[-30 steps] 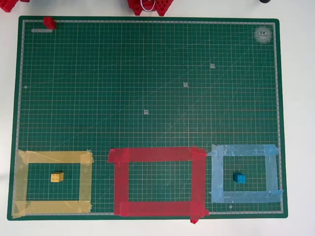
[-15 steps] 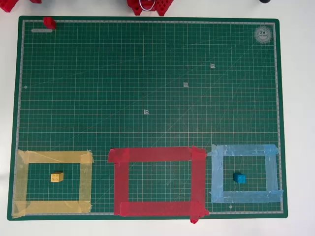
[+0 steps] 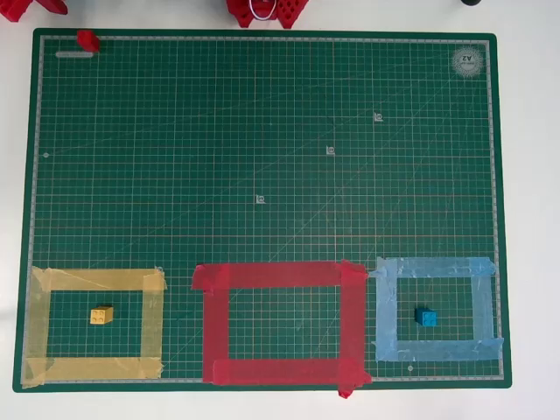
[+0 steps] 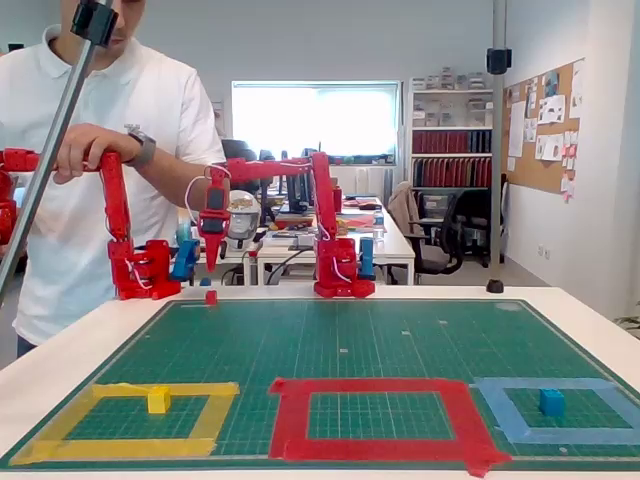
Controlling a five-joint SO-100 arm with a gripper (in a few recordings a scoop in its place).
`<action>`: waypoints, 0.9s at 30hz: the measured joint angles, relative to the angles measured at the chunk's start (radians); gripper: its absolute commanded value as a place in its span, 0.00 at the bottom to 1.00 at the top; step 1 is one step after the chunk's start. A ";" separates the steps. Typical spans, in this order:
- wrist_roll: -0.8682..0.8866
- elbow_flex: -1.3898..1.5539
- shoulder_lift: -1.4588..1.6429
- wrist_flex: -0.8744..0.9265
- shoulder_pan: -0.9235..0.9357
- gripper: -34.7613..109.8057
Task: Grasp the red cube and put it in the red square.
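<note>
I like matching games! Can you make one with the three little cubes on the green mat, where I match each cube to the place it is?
Cubes:
1. red cube
2. yellow cube
3. blue cube

Places:
A. inside the light-blue tape square
B. at the far corner of the green cutting mat, outside every square
C. inside the yellow tape square

Pairs: 1-B, 2-C, 3-A. The red square has no cube inside.
</note>
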 measured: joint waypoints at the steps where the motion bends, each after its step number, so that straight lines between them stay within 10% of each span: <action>1: 0.000 0.000 0.000 0.008 -0.008 0.32; 27: 0.000 0.155 0.006 -0.170 -0.025 0.36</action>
